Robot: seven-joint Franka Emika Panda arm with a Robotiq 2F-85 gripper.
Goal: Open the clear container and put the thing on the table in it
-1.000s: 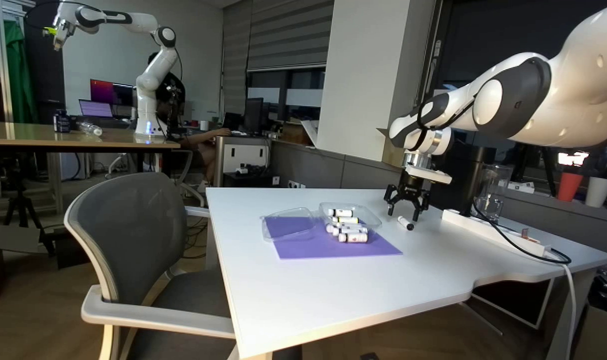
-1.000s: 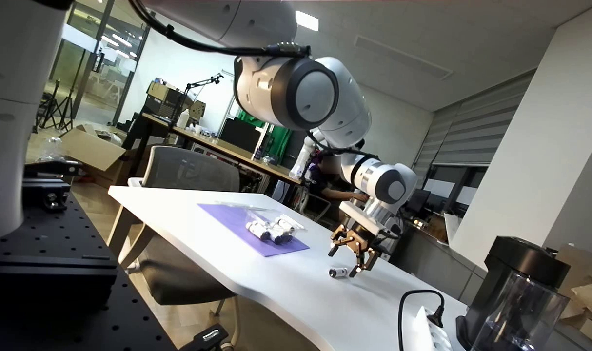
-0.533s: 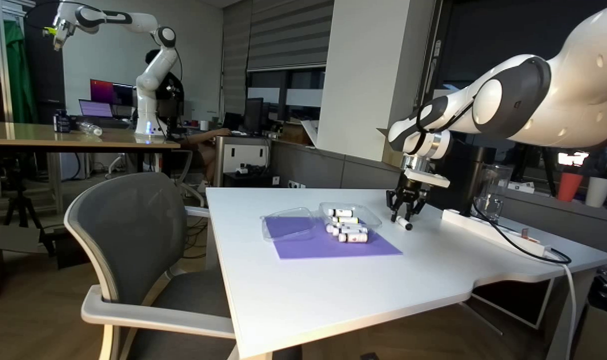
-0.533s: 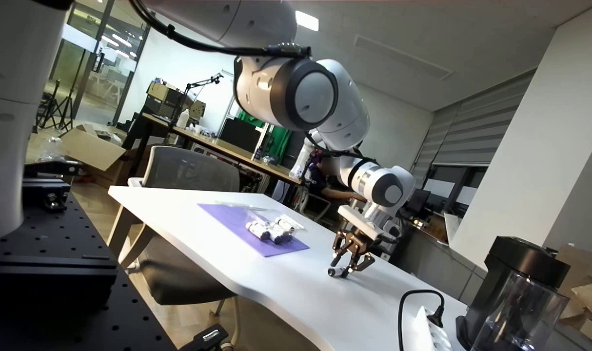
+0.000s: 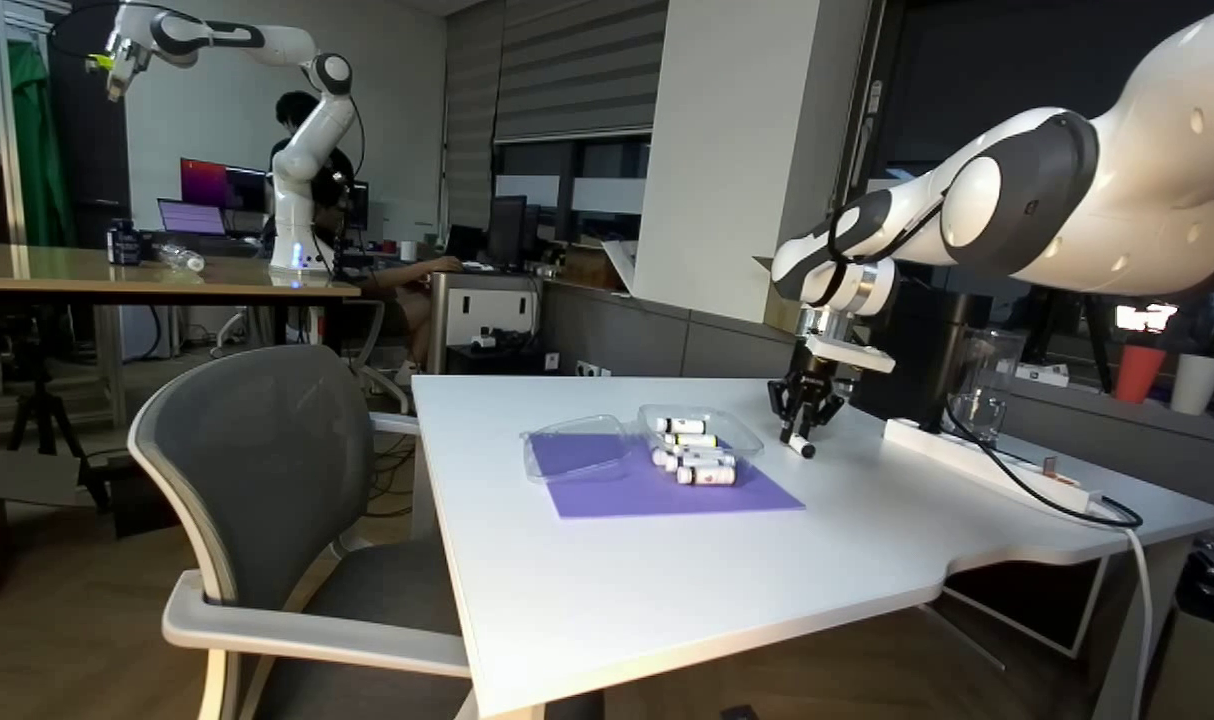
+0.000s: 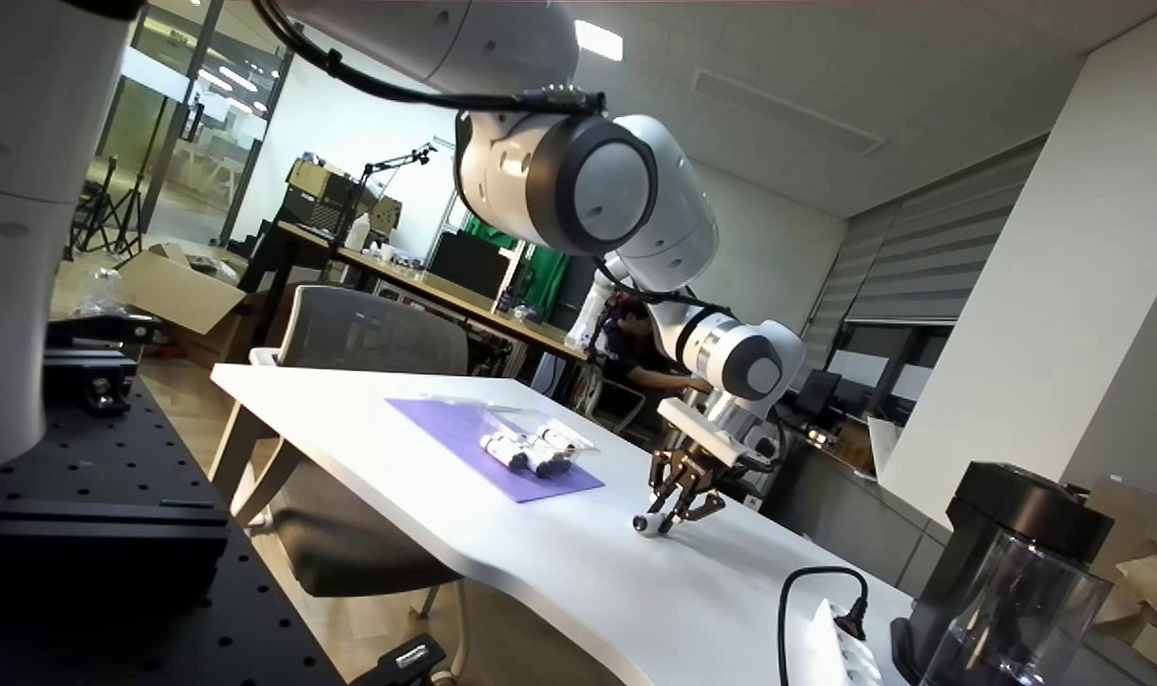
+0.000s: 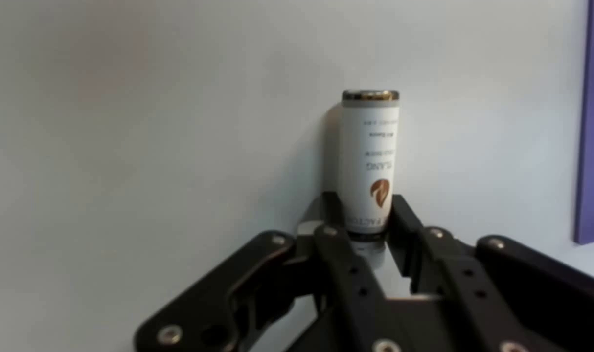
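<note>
A small white bottle (image 7: 368, 161) with a brown leaf mark is pinched between the fingers of my gripper (image 7: 365, 198) in the wrist view. They close on its neck end, and the gold-rimmed base points away. In both exterior views this bottle (image 5: 802, 447) is low at the white table (image 5: 607, 590); whether it touches the surface I cannot tell. To the left in an exterior view, the clear container (image 5: 735, 424) lies unfolded, its lid part (image 5: 577, 446) spread to one side. Several similar bottles (image 6: 531, 453) lie in its other half. My gripper is apart from the container.
Under the container lies a purple mat (image 5: 667, 500). A white power strip (image 5: 977, 468) with a black cable runs along the table on the robot's side. Beside it rises a black machine with a clear tank (image 6: 1017, 600). A grey chair (image 5: 257, 470) stands against the table's edge.
The gripper's fingers came down around the bottle and closed on it. The bottle has turned slightly and shifted a little toward the mat. Container and mat have not moved.
</note>
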